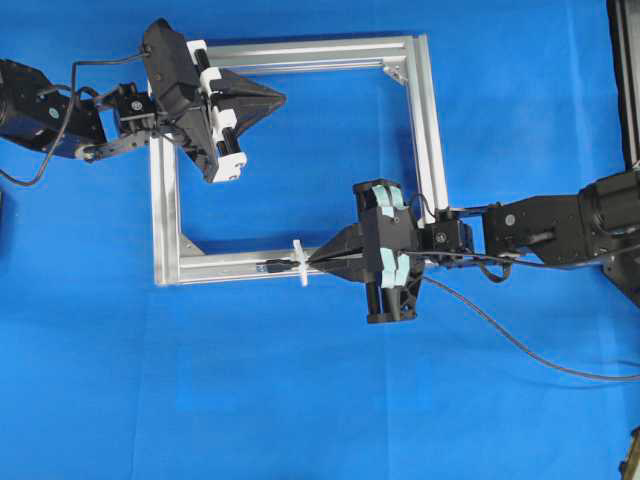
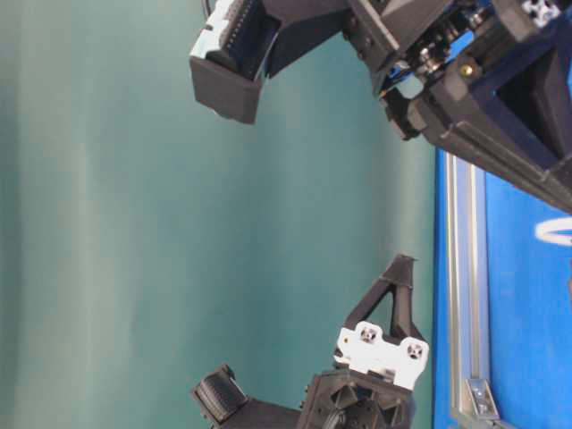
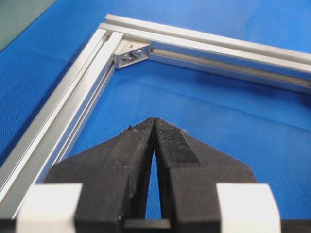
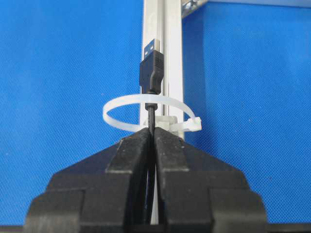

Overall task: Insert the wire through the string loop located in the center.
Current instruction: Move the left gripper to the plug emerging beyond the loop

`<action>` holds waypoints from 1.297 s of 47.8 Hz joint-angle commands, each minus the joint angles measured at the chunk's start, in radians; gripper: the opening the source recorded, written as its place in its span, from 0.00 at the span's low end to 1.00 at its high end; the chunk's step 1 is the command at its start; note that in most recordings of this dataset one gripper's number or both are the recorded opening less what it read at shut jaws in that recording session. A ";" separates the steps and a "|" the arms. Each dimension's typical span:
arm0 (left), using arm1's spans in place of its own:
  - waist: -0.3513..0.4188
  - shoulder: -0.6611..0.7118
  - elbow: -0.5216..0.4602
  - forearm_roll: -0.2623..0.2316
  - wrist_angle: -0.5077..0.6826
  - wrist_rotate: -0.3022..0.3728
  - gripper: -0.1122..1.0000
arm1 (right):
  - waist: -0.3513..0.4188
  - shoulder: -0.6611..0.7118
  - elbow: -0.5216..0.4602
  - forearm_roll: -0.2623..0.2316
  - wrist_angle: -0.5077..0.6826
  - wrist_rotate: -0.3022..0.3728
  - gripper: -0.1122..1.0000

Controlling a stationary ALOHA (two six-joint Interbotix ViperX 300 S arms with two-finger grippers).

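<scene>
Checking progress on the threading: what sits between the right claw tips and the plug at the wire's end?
In the right wrist view, the string loop circles the wire between the right claw and the plug, so the plug is already through.

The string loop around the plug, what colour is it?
White. The string loop shows best in the right wrist view, circling the wire against the blue cloth.

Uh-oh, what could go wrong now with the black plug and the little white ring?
1. The right gripper pinches the wire just behind the string loop; pushing further, its fingers might bump and bend the loop.
2. Only the plug has passed through. If the gripper lets go now, the wire might slide back out.
3. The plug hovers over the frame rail and could snag on it.
</scene>
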 commanded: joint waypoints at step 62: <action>-0.425 -0.100 0.060 0.000 0.058 -0.120 0.10 | -0.002 -0.014 -0.014 -0.003 -0.020 0.000 0.08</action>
